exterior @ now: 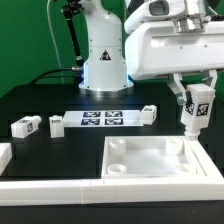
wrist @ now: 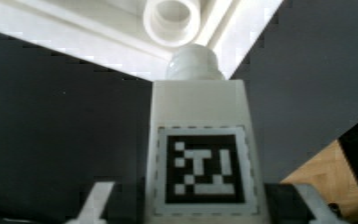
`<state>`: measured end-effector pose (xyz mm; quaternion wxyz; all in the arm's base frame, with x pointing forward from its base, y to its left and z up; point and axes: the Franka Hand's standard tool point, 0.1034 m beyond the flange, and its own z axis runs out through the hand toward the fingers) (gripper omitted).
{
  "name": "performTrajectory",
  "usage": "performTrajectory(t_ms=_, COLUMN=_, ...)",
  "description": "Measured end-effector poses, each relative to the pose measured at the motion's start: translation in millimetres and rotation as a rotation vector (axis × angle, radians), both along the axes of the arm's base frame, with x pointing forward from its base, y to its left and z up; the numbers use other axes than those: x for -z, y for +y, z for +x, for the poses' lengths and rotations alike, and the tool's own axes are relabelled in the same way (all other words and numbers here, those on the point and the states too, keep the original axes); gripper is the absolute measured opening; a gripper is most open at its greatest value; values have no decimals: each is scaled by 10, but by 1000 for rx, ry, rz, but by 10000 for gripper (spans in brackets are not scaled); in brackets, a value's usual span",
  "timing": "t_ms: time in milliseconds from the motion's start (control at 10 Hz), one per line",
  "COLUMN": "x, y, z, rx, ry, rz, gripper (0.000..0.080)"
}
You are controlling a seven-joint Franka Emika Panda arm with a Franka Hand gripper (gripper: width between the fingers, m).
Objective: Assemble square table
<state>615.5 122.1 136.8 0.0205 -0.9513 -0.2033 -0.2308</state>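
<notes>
The square table top [exterior: 150, 158], a white tray with a raised rim and round corner sockets, lies at the front right of the exterior view. My gripper [exterior: 194, 100] hangs over its far right corner, shut on a white tagged leg [exterior: 195, 112] held upright above the top. In the wrist view the leg [wrist: 197, 120] runs out from my gripper [wrist: 202, 208]. Its round tip points at a corner socket [wrist: 172, 14] of the table top [wrist: 247, 35], still apart from it. Three more legs lie on the black table [exterior: 25, 126], [exterior: 57, 124], [exterior: 150, 112].
The marker board [exterior: 100, 118] lies flat in the middle, in front of the arm's white base [exterior: 103, 60]. A long low white border wall [exterior: 90, 190] runs along the front edge. Another white piece [exterior: 4, 155] sits at the exterior view's left.
</notes>
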Motion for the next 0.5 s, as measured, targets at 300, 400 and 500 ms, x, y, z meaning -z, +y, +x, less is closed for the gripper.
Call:
performTrajectory(t_ms=300, x=97, y=-148, z=194, rx=-2, ry=-11, rz=-9, gripper=291)
performTrajectory(t_ms=400, x=191, y=-110, z=182, rx=-1, ry=-9, rz=-3, gripper=291)
performTrajectory(t_ms=500, x=234, y=-63, z=156, rx=-7, ry=-2, rz=-2, gripper=291)
